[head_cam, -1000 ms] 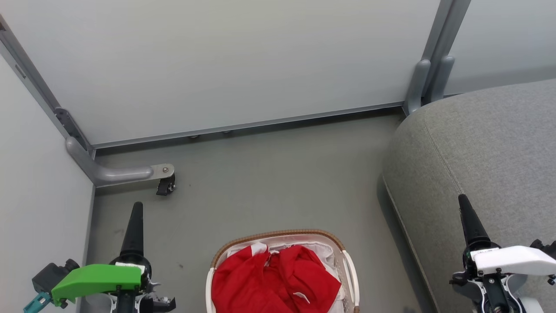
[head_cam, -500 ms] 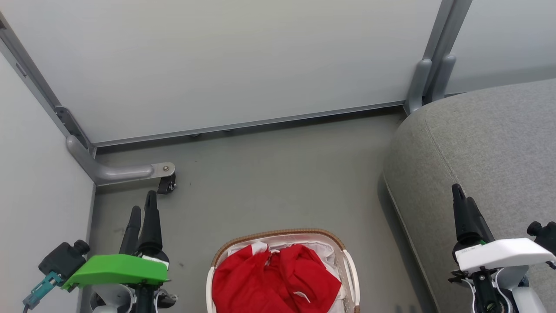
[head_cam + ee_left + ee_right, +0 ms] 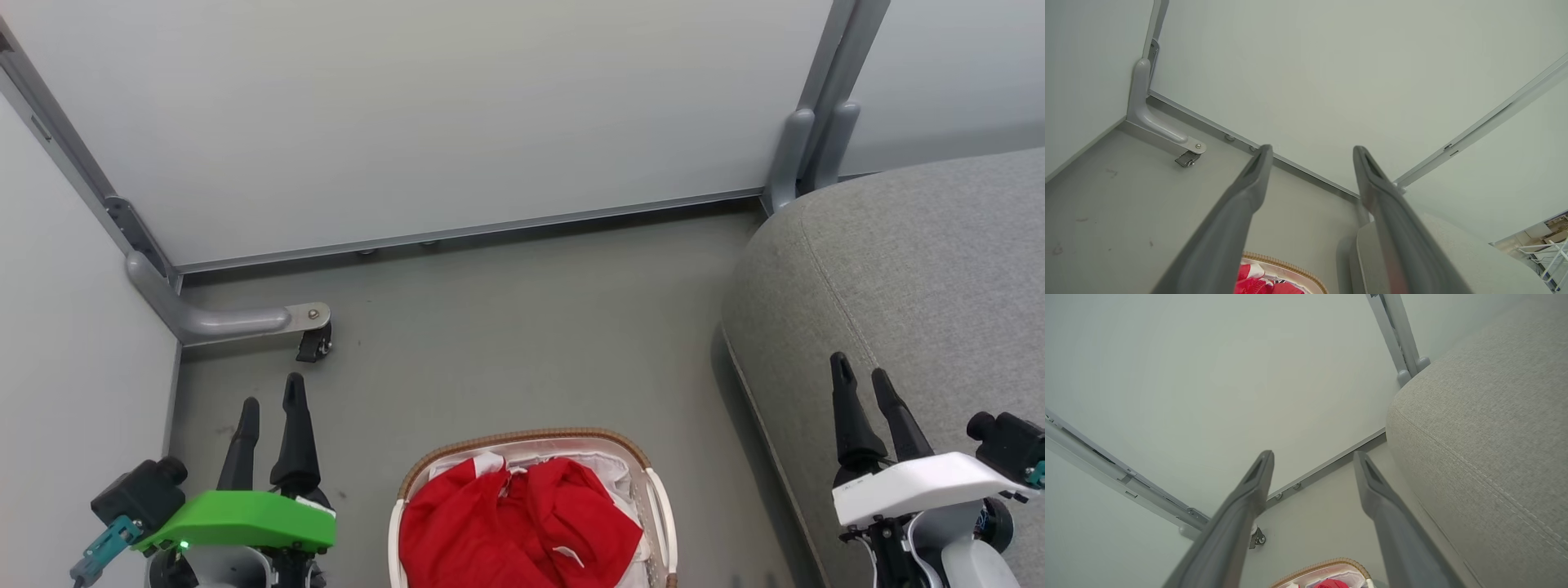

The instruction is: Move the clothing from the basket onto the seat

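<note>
A grey floor (image 3: 506,327) lay boxed in by pale panels (image 3: 449,114), with the seat (image 3: 939,269) along its right side. Nearest, at the bottom edge of the head view, stood the basket (image 3: 522,437). The clothing (image 3: 514,523) lay heaped inside it, red against the white liner. Nothing red lay on the seat, so the task looked not yet begun, with all the clothing left to lift and carry. The left tool (image 3: 271,389) hovered left of the basket, parted and empty. The right tool (image 3: 858,365) hung over the seat's near edge, likewise parted and empty. Beyond the basket the floor ran bare to the panel foot. A caster bracket (image 3: 237,322) jutted from the far left corner, and a post (image 3: 804,155) stood at the seat's far corner. The seat's rounded edge rose near the basket's right side, the tightest gap for a swing.
</note>
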Controlling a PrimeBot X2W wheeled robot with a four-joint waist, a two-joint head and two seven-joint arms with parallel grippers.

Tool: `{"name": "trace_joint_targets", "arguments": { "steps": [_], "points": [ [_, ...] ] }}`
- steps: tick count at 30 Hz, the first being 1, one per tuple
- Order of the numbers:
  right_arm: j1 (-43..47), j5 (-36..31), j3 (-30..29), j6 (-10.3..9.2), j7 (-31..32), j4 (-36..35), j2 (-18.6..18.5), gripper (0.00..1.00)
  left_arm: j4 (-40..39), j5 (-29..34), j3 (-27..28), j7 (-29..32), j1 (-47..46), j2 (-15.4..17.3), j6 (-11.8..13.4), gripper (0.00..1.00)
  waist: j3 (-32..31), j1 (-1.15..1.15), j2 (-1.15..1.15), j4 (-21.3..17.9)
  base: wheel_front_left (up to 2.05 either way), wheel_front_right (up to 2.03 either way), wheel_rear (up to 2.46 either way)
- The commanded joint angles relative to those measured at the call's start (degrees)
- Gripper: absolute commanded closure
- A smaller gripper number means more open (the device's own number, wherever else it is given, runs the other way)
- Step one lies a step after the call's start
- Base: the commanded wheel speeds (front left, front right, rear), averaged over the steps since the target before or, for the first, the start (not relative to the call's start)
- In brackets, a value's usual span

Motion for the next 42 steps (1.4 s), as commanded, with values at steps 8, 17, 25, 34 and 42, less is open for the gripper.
{"name": "trace_joint_targets", "arguments": {
  "steps": [8, 17, 25, 34, 42],
  "points": [
    [0.38, -6.99, 0.78, 0.03, -1.76, -0.25, -0.46, 0.0, 0.14, 6.32, -0.66, -1.6, 0.57, 0.41, 0.58, 0.0, -0.07, 0.0, 0.0, 0.0, 0.0, 0.0, 0.0],
    [1.05, -13.24, 1.12, 0.02, -3.19, 0.35, -0.53, 0.0, 1.51, 11.34, -1.14, -3.03, 1.2, 0.47, 1.4, 0.0, -0.19, 0.0, 0.0, 0.02, 0.0, 0.0, 0.0],
    [1.42, -18.21, 1.54, 0.03, -4.3, 0.47, -0.6, 0.0, 2.71, 15.3, -1.71, -4.06, 1.68, 0.51, 1.64, 0.0, -0.37, 0.0, 0.0, 0.26, 0.0, 0.0, 0.0],
    [2.01, -23.3, 1.84, 0.03, -5.47, 0.11, -0.65, 0.0, 4.29, 19.26, -2.02, -5.26, 2.18, 0.54, 1.91, 0.0, -0.48, 0.0, 0.0, 0.35, 0.0, 0.0, 0.0],
    [2.28, -27.14, 1.94, 0.03, -6.41, 0.05, -0.69, 0.0, 5.95, 22.44, -2.13, -6.22, 2.43, 0.56, 2.13, 0.0, -0.45, 0.0, 0.0, 0.41, 0.0, 0.0, 0.0]
  ]
}}
